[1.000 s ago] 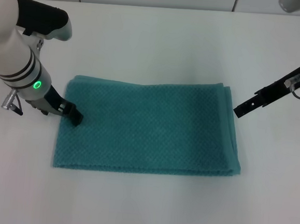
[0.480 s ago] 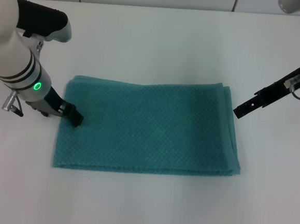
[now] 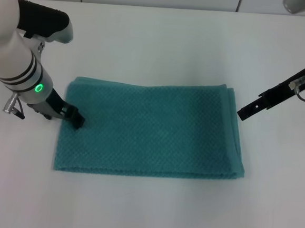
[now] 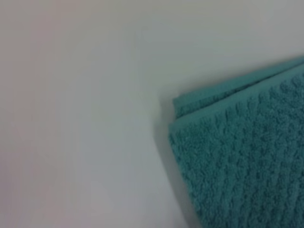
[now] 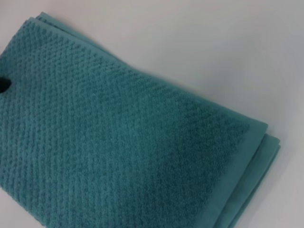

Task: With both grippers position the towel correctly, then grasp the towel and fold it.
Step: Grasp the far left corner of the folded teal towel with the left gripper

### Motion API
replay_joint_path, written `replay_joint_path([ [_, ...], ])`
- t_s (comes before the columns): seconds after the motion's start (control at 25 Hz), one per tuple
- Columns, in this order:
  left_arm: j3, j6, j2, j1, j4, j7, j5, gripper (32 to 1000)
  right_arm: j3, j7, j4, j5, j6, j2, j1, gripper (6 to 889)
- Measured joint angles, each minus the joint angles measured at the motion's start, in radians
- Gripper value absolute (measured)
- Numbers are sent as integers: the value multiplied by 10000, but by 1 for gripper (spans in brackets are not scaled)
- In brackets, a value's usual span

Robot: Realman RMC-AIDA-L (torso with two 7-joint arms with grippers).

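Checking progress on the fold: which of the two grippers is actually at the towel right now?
The left gripper: its tip is on the towel's left edge. The right gripper hangs clear of the right edge.

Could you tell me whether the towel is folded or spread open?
Folded: the towel lies flat, with stacked layered edges at its corners in both wrist views.

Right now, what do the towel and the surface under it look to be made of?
The towel looks like soft woven cloth, probably cotton or microfibre: teal, matte, with a raised waffle weave and stacked layers showing at its corners in both wrist views. The table looks like a smooth white hard top, perhaps laminate, with a faint sheen and no grain; the exact material is uncertain.
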Motion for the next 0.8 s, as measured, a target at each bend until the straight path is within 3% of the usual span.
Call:
replay_joint_path([
  [0.2, 2, 21, -2, 1, 57, 3, -42, 842, 0, 0, -3, 0, 0, 0, -10, 858],
  [0.4, 56, 79, -17, 1, 92, -2, -40, 625, 0, 6, -3, 0, 0, 0, -15, 858],
  [0.52, 83, 87, -17, -8, 97, -11, -42, 412, 0, 14, -3, 0, 0, 0, -20, 858],
  [0.8, 314, 57, -15, -53, 119, -7, -44, 258, 0, 17, -3, 0, 0, 0, -63, 857],
])
